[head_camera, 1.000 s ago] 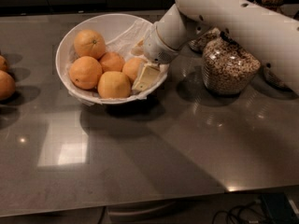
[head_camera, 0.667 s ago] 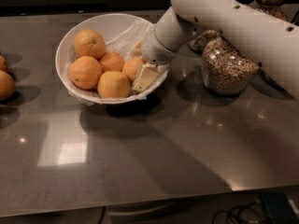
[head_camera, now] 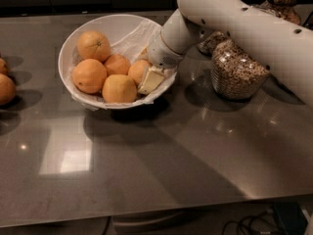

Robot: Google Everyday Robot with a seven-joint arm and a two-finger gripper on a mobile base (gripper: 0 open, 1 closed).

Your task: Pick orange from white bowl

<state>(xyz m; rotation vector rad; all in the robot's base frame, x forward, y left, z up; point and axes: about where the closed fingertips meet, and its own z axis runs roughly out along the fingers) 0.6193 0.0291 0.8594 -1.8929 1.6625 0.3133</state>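
Note:
The white bowl (head_camera: 67, 53), lined with crumpled white paper, stands at the back left of the dark counter and holds several oranges. My gripper (head_camera: 145, 73) reaches down into the bowl's right side from the upper right. It sits around the orange (head_camera: 137, 69) nearest the right rim, and the wrist hides part of that fruit. Other oranges lie beside it: one at the back (head_camera: 97, 44), one at the left (head_camera: 88, 75), one at the front (head_camera: 119, 88) and one in the middle (head_camera: 116, 62).
A glass jar of cereal (head_camera: 237, 73) stands right of the bowl, under my arm. A second jar (head_camera: 213, 41) is behind it and a third (head_camera: 284, 6) is at the back right. Two loose oranges (head_camera: 6, 88) lie at the counter's left edge.
My arm has shifted slightly to the left over the bowl. The gripper stays at the same orange, and the other oranges have not moved.

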